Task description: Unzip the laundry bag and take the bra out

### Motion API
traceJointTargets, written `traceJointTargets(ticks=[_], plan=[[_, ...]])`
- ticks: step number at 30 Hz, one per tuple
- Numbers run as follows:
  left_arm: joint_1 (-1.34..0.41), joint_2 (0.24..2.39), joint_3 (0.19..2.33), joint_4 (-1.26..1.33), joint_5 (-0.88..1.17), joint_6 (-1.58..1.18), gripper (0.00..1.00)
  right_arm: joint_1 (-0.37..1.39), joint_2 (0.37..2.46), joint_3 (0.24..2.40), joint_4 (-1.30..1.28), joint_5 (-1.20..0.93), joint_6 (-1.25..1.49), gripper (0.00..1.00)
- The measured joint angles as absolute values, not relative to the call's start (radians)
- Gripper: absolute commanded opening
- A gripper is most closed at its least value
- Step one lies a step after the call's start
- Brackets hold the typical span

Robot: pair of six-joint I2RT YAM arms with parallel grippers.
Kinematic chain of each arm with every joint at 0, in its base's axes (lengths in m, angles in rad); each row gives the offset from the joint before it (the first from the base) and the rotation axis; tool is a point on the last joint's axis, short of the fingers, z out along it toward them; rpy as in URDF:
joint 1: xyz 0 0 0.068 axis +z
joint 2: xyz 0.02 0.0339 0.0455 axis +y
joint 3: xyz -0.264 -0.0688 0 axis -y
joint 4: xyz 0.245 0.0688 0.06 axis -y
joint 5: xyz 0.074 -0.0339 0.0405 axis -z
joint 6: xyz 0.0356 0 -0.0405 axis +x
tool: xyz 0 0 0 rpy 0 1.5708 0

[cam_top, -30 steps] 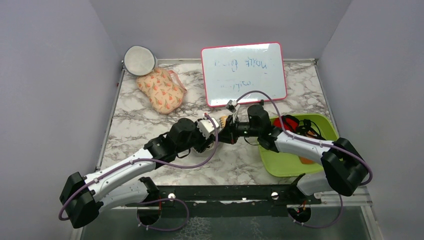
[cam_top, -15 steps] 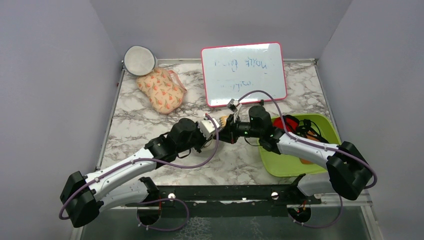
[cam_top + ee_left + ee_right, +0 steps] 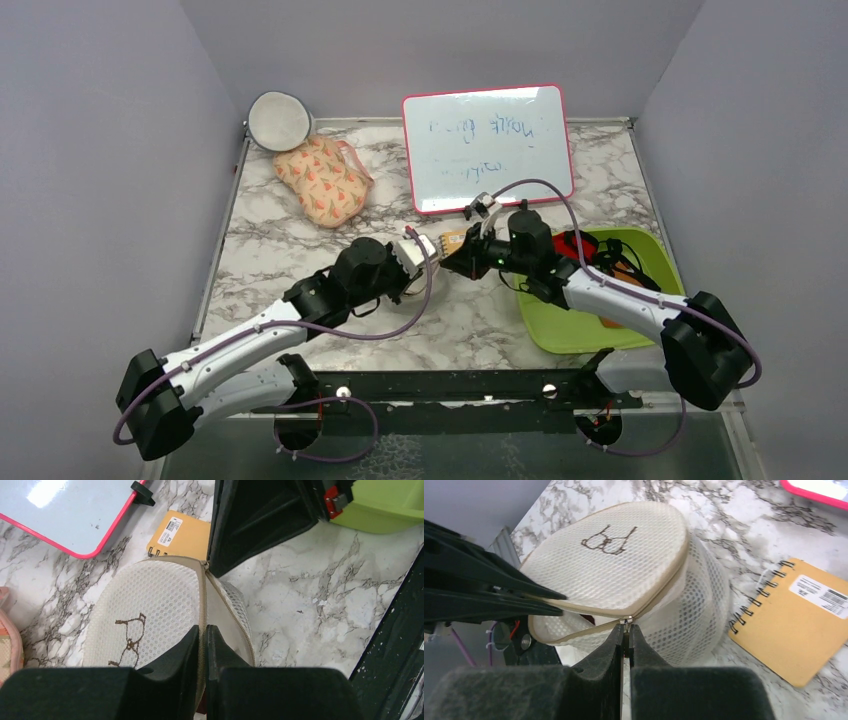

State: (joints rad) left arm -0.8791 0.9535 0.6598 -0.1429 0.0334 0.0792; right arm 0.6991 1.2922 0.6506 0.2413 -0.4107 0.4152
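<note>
Left pincer (image 3: pixel 204 629): closed tight, pinching the tan zipper seam at the bag's rim.
Right pincer (image 3: pixel 625 629): closed on the small metal zipper pull (image 3: pixel 626 622), tips facing the left pincer.
Laundry bag (image 3: pixel 624 565): cream round mesh pouch with a brown squiggle on top, held up between both pincers above the grey-veined white marble tabletop (image 3: pixel 280 250).
Zipper: the tan tapes part on the left pincer's side of the pull.
Notepad (image 3: pixel 809 625): orange, spiral-bound, flat just beside the bag, past the left pincer's tips.
Tray (image 3: pixel 570 330): lime-green plastic, behind the right pincer.
Whiteboard (image 3: pixel 488 148): pink-framed, beyond both pincers.
</note>
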Motion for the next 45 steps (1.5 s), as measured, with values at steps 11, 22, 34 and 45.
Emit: traceJointTargets(ticks=[11,22,34,45], plan=[[-0.881,0.882,0.660,-0.121,0.004,0.080,0.00,0.588,1.289,0.635,0.241,-0.503,0.424,0.01],[-0.881,0.950,0.660,-0.139,0.004,0.086,0.35,0.591,1.325,0.623,0.310,-0.650,0.422,0.01],[-0.881,0.978,0.660,-0.150,0.006,0.084,0.35,0.674,1.323,0.621,0.371,-0.699,0.455,0.01],[-0.884,0.976,0.660,-0.151,0.014,0.083,0.00,0.721,1.340,0.622,0.392,-0.680,0.456,0.01]])
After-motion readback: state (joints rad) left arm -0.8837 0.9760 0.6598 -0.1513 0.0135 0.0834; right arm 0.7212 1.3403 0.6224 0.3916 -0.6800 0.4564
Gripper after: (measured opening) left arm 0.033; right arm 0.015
